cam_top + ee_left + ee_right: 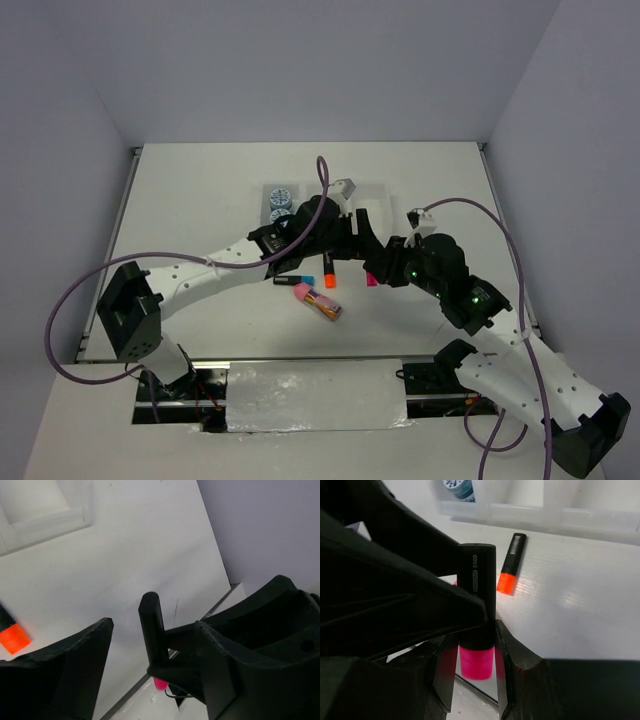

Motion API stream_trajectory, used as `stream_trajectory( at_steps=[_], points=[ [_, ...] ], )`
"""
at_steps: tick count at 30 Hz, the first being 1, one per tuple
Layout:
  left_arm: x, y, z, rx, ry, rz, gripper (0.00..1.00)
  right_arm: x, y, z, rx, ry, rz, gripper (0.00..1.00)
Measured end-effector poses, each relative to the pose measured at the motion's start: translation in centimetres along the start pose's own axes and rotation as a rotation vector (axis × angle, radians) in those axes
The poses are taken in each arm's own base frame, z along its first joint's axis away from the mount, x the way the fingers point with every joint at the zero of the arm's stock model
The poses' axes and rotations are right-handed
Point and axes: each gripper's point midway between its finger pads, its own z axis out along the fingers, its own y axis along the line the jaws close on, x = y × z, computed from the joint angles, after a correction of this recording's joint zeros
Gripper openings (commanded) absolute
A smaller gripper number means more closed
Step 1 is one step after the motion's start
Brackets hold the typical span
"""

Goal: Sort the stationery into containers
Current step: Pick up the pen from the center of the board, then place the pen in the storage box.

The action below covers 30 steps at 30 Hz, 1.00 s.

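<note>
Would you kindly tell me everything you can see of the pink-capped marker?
The pink-capped marker is a short black barrel, plastic-looking, labelled S600, with a bright pink cap at one end. It is held roughly level, clamped at the cap end by the right tool. Its black end sits between the open fingers of the left tool; whether they touch it is unclear.

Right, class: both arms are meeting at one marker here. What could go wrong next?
1. The right claw grips the roughly level pink-capped marker near its cap end only, so a nudge might tilt it or make it slip.
2. The left claw stands open around the same marker. The two claws are crowded together and could collide.
</note>
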Motion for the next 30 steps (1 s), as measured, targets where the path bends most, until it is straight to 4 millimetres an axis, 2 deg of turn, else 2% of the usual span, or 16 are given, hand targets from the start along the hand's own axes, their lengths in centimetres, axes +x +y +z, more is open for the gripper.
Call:
stream_trajectory(
  at_steps=[1, 2, 4, 5, 6, 7, 10, 11, 14, 17, 19, 23, 26, 30],
  points=[
    [0.2, 0.0, 0.2, 0.005, 0.006, -0.006, 0.71, 0.1, 0.3, -0.1, -0.014, 0.004, 0.002, 0.11],
    [0.3, -0.1, 0.4, 0.008, 0.012, -0.016, 0.58, 0.2, 0.5, -0.1, -0.023, 0.008, 0.001, 0.11],
    [0.7, -0.1, 0.7, 0.014, 0.025, -0.024, 0.43, 0.3, 0.8, -0.1, -0.038, 0.016, 0.0, 0.11],
    [0.9, 0.0, 1.0, 0.015, 0.033, -0.025, 0.31, 0.3, 0.9, -0.1, -0.043, 0.017, -0.001, 0.11],
    [1.1, 0.1, 1.2, 0.013, 0.04, -0.028, 0.26, 0.4, 1.0, -0.1, -0.047, 0.018, 0.0, 0.12],
    [1.3, -0.1, 1.4, 0.023, 0.047, -0.036, 0.13, 0.5, 0.9, -0.1, -0.042, 0.021, 0.001, 0.15],
    [1.1, -0.4, 1.4, 0.027, 0.047, -0.034, 0.0, 0.5, 0.9, -0.1, -0.04, 0.02, 0.01, 0.59],
    [0.8, -0.4, 1.4, 0.022, 0.043, -0.027, 0.0, 0.3, 1.0, -0.2, -0.045, 0.013, 0.01, 0.81],
    [-0.8, 0.1, 1.7, -0.047, 0.005, 0.017, 0.0, 0.0, 1.0, -0.3, -0.043, -0.005, 0.01, 1.0],
    [-4.1, 0.9, 2.9, -0.141, -0.066, 0.067, 0.0, -0.5, 0.0, -1.1, 0.01, -0.045, 0.013, 1.0],
    [-6.8, 2.4, 3.6, -0.21, -0.117, 0.085, 0.01, -0.9, -0.7, -1.7, 0.043, -0.073, 0.015, 1.0],
    [-11.8, 8.2, 4.8, -0.396, -0.19, 0.099, 0.1, -0.9, -1.7, -2.7, 0.092, -0.096, 0.009, 1.0],
    [-14.4, 12.7, 5.7, -0.51, -0.21, 0.098, 0.15, -1.0, -2.1, -3.1, 0.116, -0.095, -0.001, 1.0],
    [-15.7, 17.2, 7.0, -0.596, -0.185, 0.113, 0.19, -0.7, -2.5, -3.0, 0.134, -0.079, -0.017, 1.0]
  ],
)
